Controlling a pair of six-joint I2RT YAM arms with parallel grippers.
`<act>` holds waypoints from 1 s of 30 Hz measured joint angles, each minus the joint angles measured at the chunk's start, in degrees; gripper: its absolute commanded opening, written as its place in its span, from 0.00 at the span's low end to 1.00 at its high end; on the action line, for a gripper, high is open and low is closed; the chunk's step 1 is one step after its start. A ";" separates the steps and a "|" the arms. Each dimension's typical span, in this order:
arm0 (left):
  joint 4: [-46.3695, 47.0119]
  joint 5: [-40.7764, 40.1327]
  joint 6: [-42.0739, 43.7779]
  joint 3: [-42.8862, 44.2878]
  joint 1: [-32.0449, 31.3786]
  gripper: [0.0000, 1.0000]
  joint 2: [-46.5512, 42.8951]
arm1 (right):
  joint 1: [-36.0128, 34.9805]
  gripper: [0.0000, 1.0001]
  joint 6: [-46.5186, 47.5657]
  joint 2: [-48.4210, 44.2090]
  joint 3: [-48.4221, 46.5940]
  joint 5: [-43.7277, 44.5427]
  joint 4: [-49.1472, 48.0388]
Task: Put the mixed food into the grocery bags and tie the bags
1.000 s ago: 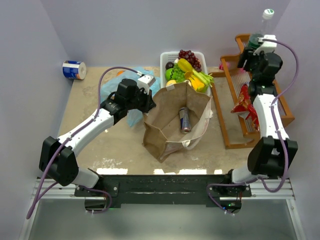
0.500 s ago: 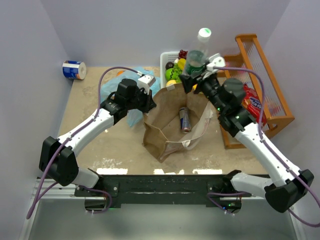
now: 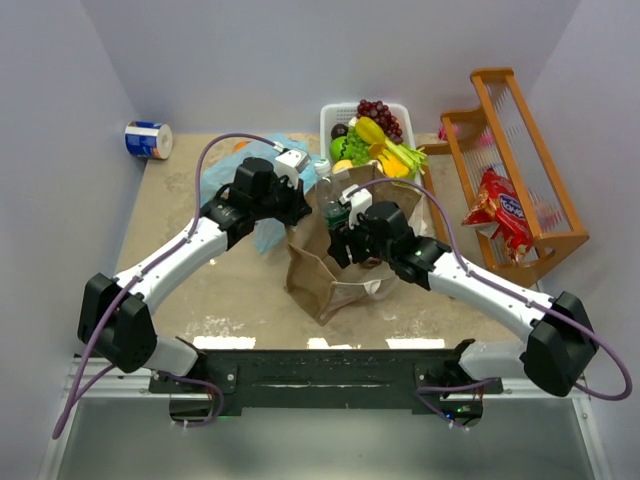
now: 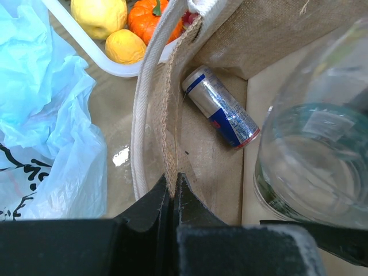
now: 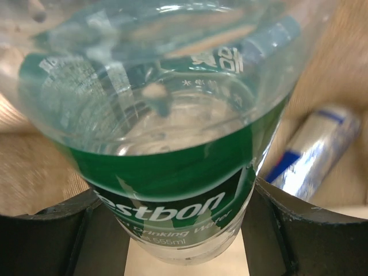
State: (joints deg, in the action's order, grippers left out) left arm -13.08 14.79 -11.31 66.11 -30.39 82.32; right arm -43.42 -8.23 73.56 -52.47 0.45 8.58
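Left jaws pinch the brown bag (image 3: 315, 285) by its rim; right jaws grip a water bottle (image 5: 172, 144) over the can (image 4: 221, 106) inside. Released crooked, the bottle could topple the bag.

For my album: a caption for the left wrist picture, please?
Left gripper pinching the cloth bag by its rim; a can lies inside, a clear bottle beside it.

We took this for a robotics lab test cell, not a home or shop. Plain pale walls (image 3: 300, 60) boxed a worn tabletop (image 3: 220, 290) on three sides. Two robot arms (image 3: 180, 250) with trailing purple cables (image 3: 232, 138) were bolted to a metal rail (image 3: 580, 383) at its near edge. The toy fruit (image 3: 372, 132), toilet roll (image 3: 148, 140) and wooden rack (image 3: 520, 150) looked like staged props, though we could not be sure.
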 measured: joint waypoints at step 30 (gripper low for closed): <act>-2.43 -3.30 0.24 -0.26 -0.07 0.00 -1.66 | -0.22 0.17 -12.76 24.17 -8.55 0.74 28.06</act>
State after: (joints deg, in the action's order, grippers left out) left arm -15.51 11.49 -11.07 65.84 -30.46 80.66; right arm -43.64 -20.99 97.73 -61.01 1.19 36.64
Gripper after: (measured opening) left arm 0.042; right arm 0.662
